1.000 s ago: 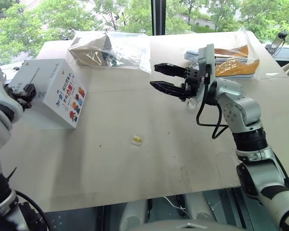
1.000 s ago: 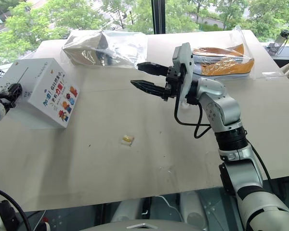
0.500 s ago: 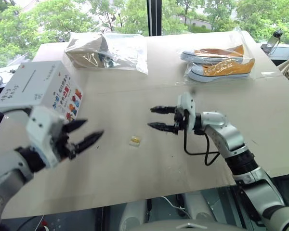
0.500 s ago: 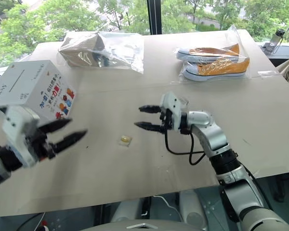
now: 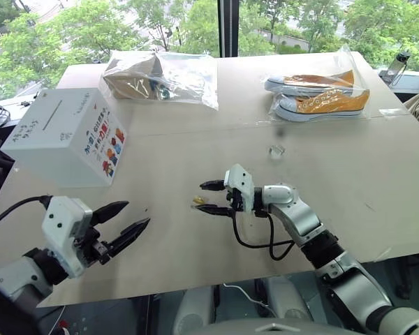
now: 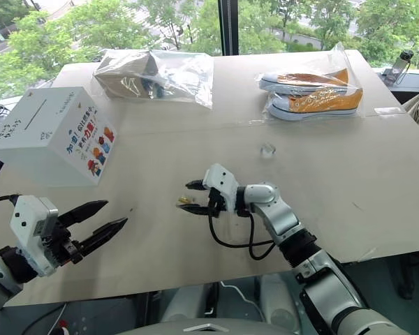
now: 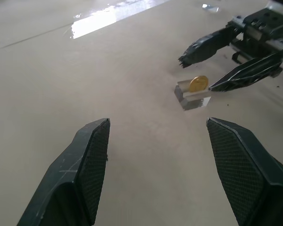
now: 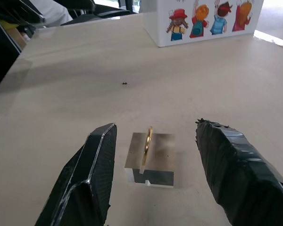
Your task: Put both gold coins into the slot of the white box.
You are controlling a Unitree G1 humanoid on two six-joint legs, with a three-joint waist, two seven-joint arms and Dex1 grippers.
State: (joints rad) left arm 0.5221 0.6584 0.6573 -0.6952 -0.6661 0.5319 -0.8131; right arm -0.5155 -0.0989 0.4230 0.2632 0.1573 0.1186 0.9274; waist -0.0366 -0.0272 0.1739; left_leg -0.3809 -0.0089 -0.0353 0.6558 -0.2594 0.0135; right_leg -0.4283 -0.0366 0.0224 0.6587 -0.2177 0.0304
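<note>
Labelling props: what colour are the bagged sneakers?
Orange-yellow sneakers with white soles, clearest in the right eye view.

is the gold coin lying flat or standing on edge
Standing on edge. The gold coin sits upright in a small clear stand, between the open right gripper's fingers.

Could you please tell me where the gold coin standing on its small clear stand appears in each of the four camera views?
Left eye view: gold coin mid-table, just off the right end effector.
Right eye view, same spot by its tips.
Left wrist view, upright on the clear stand, between the far fingers.
Right wrist view, edge-on between the near fingers.
Shared landmark: white box.
</note>
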